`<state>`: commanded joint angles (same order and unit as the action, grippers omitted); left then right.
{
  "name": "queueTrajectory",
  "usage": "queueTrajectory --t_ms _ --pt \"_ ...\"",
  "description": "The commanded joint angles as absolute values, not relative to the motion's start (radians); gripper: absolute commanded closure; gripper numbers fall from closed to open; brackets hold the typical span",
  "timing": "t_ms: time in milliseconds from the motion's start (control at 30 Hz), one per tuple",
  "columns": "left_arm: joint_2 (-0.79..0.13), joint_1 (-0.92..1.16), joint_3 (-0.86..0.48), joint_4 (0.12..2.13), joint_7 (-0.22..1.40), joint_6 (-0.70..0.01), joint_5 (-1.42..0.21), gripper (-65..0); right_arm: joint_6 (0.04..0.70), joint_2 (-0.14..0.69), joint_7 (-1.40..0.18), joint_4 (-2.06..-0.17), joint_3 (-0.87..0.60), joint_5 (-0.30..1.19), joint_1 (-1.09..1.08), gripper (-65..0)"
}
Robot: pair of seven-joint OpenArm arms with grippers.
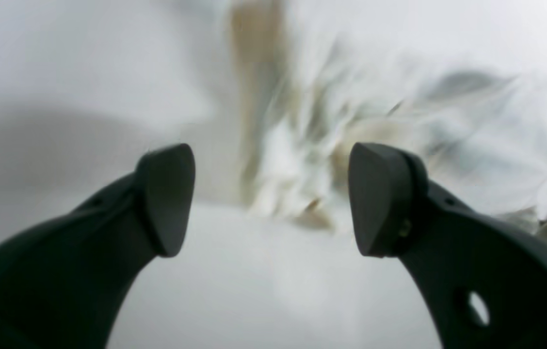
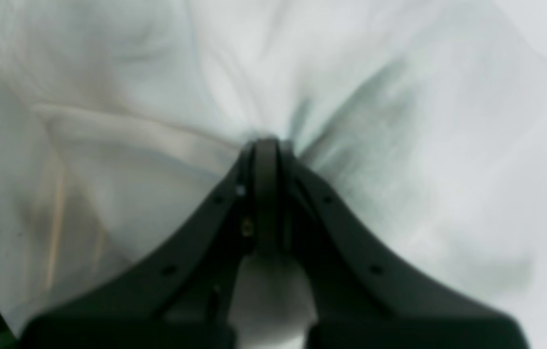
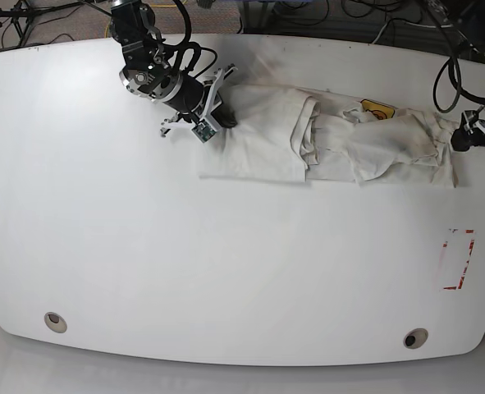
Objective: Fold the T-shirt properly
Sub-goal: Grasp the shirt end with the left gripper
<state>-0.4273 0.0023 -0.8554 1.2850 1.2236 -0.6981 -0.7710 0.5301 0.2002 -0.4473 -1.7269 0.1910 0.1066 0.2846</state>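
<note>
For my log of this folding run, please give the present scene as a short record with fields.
shirt: T-shirt lies bunched in a long strip across the far part of the table
logo: yellow-orange patch shows near the strip's far edge
right tool: shut on the T-shirt, at one end
left tool: open, holds nothing, at the other end

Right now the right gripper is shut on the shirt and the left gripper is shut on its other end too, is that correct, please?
Not quite. The right gripper is indeed shut on the shirt, but the left gripper is open: the left wrist view shows its fingers set wide apart with nothing between them, the shirt lying beyond.
</note>
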Motion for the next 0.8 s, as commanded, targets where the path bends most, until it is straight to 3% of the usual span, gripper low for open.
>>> queueTrajectory --t_ms 800 --pt "-0.423 -0.064 -0.711 1.055 1.078 -0.698 -0.769 -43.3 0.53 0.197 -0.447 -1.739 0.191 0.107 0.295 -0.2"
